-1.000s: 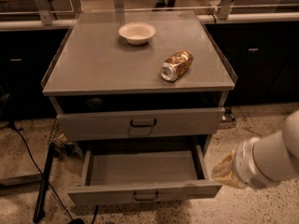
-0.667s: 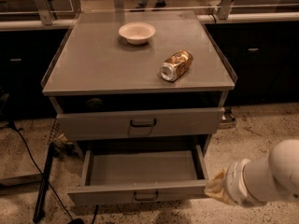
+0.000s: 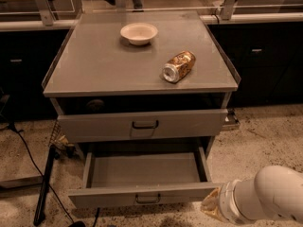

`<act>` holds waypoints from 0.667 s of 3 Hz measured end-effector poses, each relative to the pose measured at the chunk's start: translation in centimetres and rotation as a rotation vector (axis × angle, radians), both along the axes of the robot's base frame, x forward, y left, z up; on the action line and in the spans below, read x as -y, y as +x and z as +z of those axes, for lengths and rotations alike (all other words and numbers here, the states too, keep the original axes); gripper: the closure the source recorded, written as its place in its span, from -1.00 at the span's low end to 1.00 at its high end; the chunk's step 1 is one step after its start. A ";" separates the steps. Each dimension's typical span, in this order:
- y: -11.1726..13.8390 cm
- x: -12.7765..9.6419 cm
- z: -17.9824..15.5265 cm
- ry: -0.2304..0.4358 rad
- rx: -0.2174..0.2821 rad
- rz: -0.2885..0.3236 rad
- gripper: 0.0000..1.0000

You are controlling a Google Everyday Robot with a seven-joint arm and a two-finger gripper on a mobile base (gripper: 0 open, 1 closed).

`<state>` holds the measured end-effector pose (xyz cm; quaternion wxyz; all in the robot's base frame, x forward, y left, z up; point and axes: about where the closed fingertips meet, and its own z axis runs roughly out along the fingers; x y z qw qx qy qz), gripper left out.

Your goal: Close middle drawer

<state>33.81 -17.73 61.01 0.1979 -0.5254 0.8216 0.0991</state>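
Note:
The middle drawer point(image 3: 144, 171) is pulled far out of the grey cabinet. It is a long shallow empty tray, and its flat front point(image 3: 109, 197) carries a small dark handle point(image 3: 147, 199). My gripper point(image 3: 209, 207) is at the end of the white arm point(image 3: 270, 195) at the bottom right. It sits in front of the drawer front's right end, at about the same height. I cannot tell whether it touches the front.
The upper drawer point(image 3: 142, 124) stands slightly out above it. A white bowl point(image 3: 138, 33) and a tipped can point(image 3: 178, 66) lie on the cabinet top point(image 3: 94, 65). Cables and a dark stand point(image 3: 45, 183) are on the floor to the left. Dark cabinets line the back.
My arm has moved left and lower, bringing the gripper close to the right end of the middle drawer's front. The drawer has not moved.

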 end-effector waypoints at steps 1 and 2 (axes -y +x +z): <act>0.2 0.1 -0.9 -0.015 0.011 0.001 1.00; 1.1 0.5 -6.1 -0.023 0.049 -0.005 1.00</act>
